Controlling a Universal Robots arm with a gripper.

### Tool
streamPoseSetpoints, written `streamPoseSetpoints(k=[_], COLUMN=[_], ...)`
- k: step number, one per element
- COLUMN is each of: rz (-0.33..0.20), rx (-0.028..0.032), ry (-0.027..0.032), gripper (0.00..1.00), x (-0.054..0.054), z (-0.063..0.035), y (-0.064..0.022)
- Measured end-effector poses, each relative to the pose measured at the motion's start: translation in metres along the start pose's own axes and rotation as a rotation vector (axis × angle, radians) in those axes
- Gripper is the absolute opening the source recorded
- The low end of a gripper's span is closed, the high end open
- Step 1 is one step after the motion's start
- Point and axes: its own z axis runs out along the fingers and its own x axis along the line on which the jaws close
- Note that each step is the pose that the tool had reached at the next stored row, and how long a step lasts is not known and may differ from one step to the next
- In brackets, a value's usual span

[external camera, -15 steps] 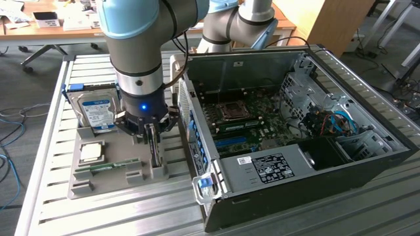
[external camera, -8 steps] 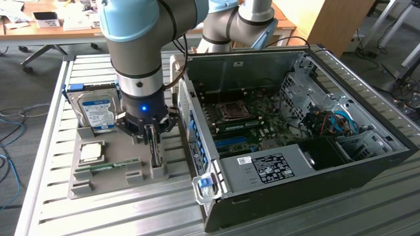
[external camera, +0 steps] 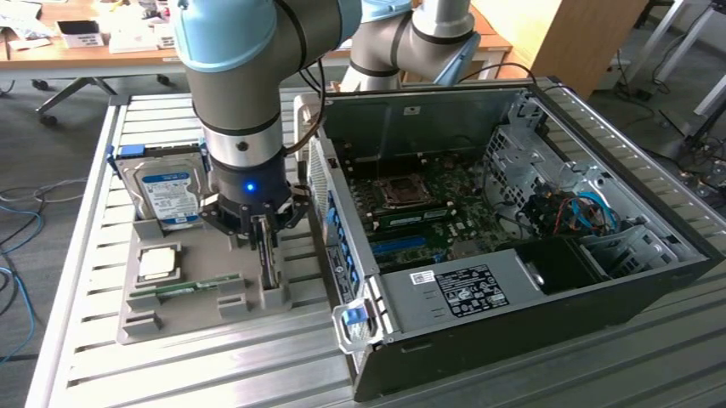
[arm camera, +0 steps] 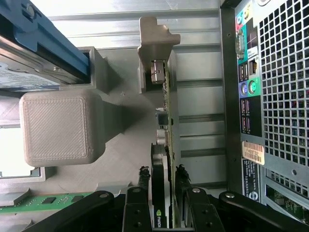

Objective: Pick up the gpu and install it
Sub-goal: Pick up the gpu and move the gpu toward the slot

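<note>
1. Arm lowered over grey tray (external camera: 193,310) (arm camera: 120,159) on slatted metal table (external camera: 227,374) (arm camera: 125,9), at the exterior view's left of the open PC case (external camera: 511,340) (arm camera: 280,96).
2. Claw (external camera: 263,246) (arm camera: 161,174) down over the top edge of the gpu (external camera: 268,272) (arm camera: 159,193). Clenched on the card or slack: cannot tell.
3. Gpu on edge, upright, seated in the tray's slots on the side nearest the case. Not lifted. In the wrist view, far end of card lodged in a grey post (arm camera: 154,48) of the tray.
4. Wrist view: gpu running parallel to the case's rear panel, just beside it, apart from it.
5. Hard drive (external camera: 165,191) (arm camera: 43,63) with blue label standing tilted at the tray's far end, well apart from the gpu.
6. Green memory stick (external camera: 187,289) (arm camera: 48,199) standing on edge in the tray, near the claw, not touching it.
7. Square silver chip (external camera: 159,262) lying flat between hard drive and memory stick.
8. Case side open, motherboard (external camera: 420,204) exposed.
</note>
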Motion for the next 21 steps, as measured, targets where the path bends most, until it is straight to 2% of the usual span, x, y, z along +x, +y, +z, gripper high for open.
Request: streamPoseSetpoints(k=[3, 4, 21], rz=[0.000, 0.000, 0.000], rx=[0.0001, 0.0000, 0.0000], ry=[0.0001, 0.0001, 0.0000], gripper=[0.35, 0.27, 0.27], x=[0.0000, 0.0000, 0.0000], z=[0.0000, 0.0000, 0.0000], y=[0.0000, 0.0000, 0.0000])
